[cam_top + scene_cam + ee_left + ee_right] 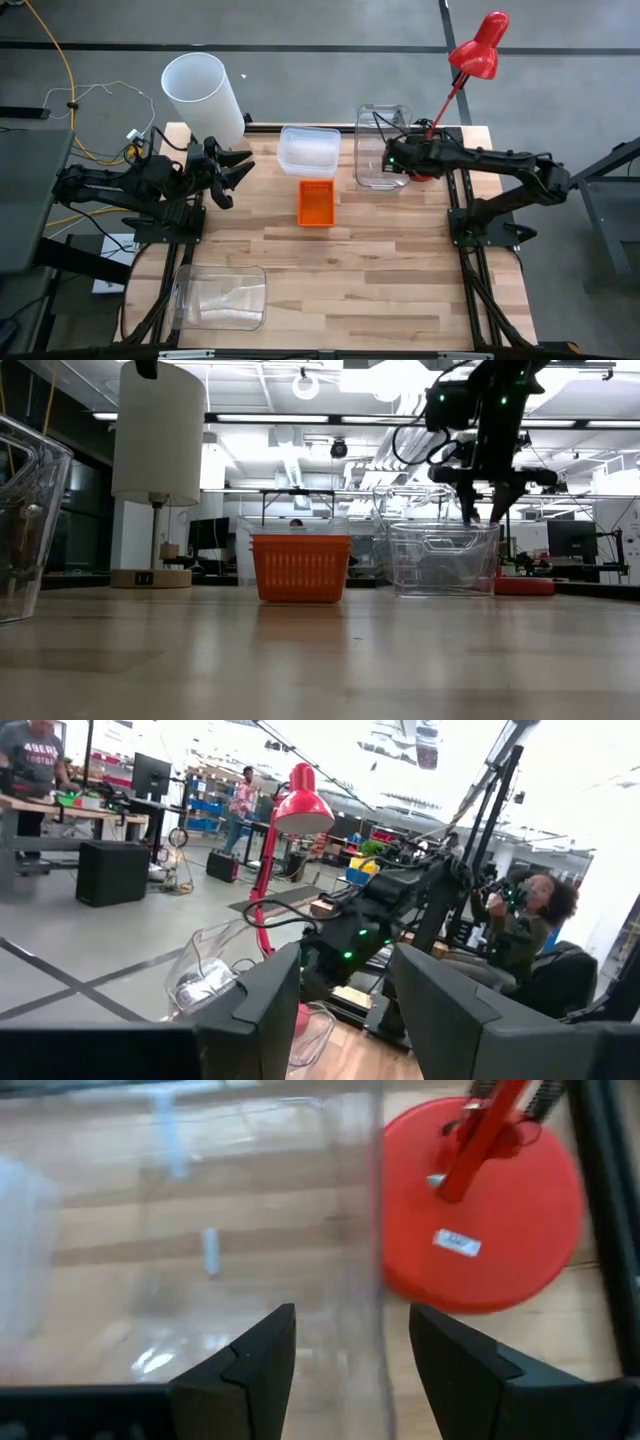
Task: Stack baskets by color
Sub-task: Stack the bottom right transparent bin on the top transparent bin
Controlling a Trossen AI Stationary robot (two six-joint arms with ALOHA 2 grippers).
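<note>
Wooden surface [330, 270] carries the clear bin [380, 150] at its far right, beside the red lamp base [480, 1210]. Right pincer [352, 1350] straddles the bin's wall, jaws apart; lower squarely before closing. Left pincer [232, 172] waits at far left, jaws apart.

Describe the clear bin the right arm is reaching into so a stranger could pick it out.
Find the red desk lamp at the table's far right corner. The bin stands right beside its round red base, with the right pincer open astride its wall. Unlike the shallower frosted bin alongside, it is tall and see-through.
</note>
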